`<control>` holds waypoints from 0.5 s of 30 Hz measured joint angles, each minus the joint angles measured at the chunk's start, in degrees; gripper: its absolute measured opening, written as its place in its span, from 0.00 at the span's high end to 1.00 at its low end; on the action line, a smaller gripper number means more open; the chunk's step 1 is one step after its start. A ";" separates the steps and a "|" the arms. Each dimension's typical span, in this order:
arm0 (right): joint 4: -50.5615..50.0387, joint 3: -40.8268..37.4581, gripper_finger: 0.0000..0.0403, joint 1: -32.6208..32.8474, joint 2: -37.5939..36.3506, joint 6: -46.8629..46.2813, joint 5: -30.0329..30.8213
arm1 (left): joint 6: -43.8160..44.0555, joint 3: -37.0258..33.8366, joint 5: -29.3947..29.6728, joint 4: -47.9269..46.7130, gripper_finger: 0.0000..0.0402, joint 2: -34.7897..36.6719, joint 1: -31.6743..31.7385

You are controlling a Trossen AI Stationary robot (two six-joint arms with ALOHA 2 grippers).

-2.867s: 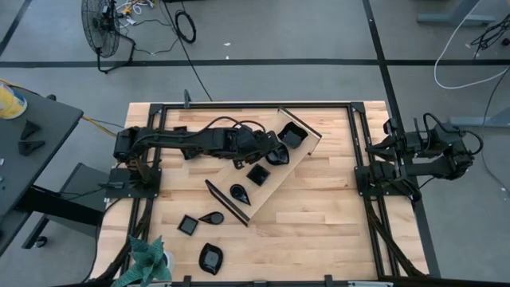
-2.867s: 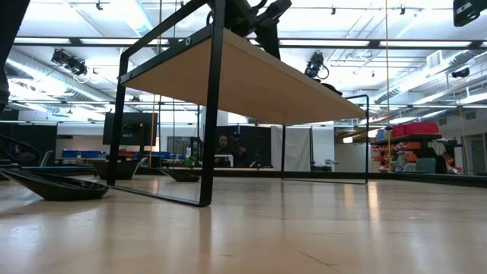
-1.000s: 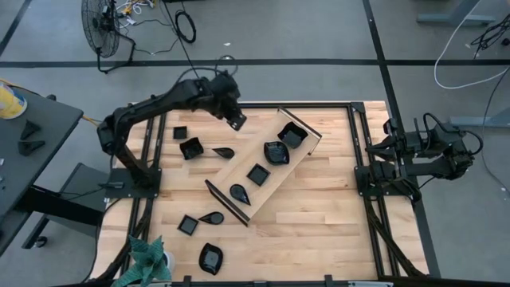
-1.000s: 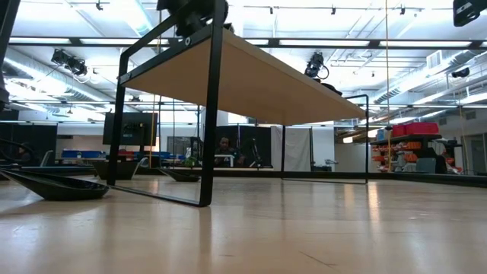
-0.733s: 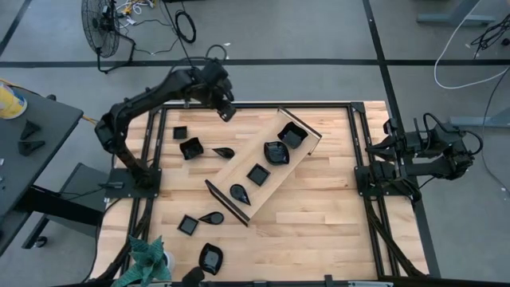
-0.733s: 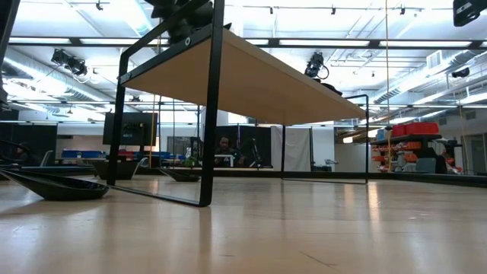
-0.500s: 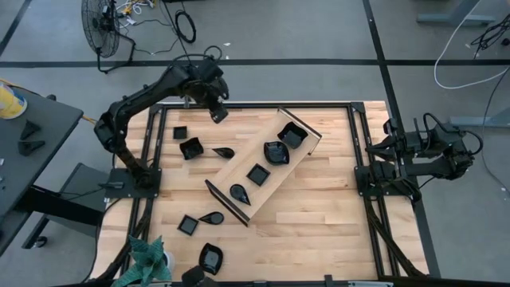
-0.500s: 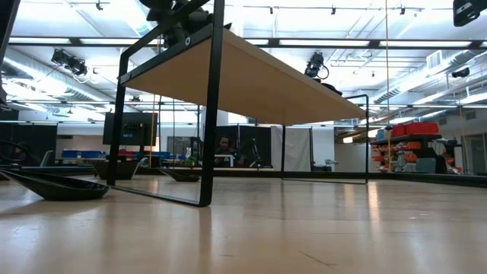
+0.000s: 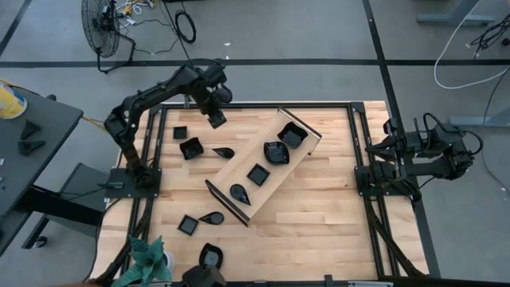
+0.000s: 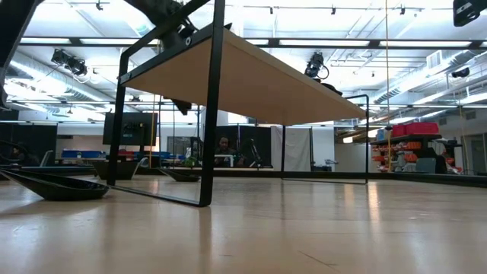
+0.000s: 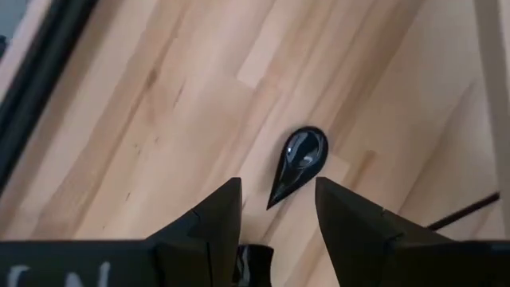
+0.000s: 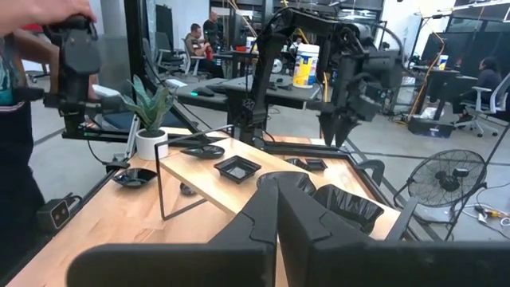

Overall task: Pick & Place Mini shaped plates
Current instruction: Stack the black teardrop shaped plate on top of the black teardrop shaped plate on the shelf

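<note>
The mini shaped plates are glossy black. Several sit on the light-wood tray [image 9: 267, 163], which lies aslant at mid table. A square one [image 9: 180, 132], a wavy one [image 9: 190, 147] and a teardrop one [image 9: 224, 151] lie flat on the table at the far left. Three more [image 9: 188, 225] lie near the front left. My left gripper [image 9: 215, 118] hangs open above the far-left group, pointing steeply down. In the left wrist view the teardrop plate [image 11: 299, 163] lies on the wood below the open fingers [image 11: 343, 215], apart from them. My right gripper [image 12: 277, 215] waits shut at the table's right edge.
A potted plant [image 9: 146, 259] stands at the near left corner. A person [image 12: 24, 104] stands there holding a dark device. A black frame [image 9: 355, 135] rims the table. In the low view the tray [image 10: 251, 76] stands raised on black end frames.
My left gripper has swung toward the table's left edge, away from the tray's far end, and sunk lower over the far-left plates, rolling its wrist as it went. It stays open and holds nothing. No plate has moved.
</note>
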State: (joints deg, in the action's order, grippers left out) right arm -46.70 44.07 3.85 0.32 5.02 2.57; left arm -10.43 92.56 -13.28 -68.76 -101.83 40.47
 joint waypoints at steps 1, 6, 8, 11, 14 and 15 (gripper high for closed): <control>0.03 0.00 0.97 0.01 0.00 0.00 0.00 | -0.58 -0.69 -0.07 0.11 0.58 -0.12 -0.11; 0.00 0.00 0.97 -0.01 0.00 0.00 0.00 | -0.91 -6.42 -0.11 0.15 0.58 -0.19 -1.13; 0.02 0.00 0.97 0.01 0.00 0.00 0.00 | -1.83 -8.98 -0.11 0.79 0.58 -0.19 -1.66; 0.02 0.00 0.97 -0.01 0.00 0.00 0.00 | -2.00 -12.89 -0.11 3.12 0.58 -0.19 -2.79; 0.02 0.00 0.97 -0.01 0.00 0.00 0.00 | -1.92 -16.57 -0.11 6.96 0.58 -0.19 -3.95; 0.02 0.00 0.97 -0.01 0.00 0.00 0.00 | -1.88 -17.64 -0.11 7.74 0.58 -0.19 -4.19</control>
State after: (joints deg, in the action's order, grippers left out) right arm -46.68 44.07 3.84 0.32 5.02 2.57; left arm -12.32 74.92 -13.39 -61.03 -102.02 36.28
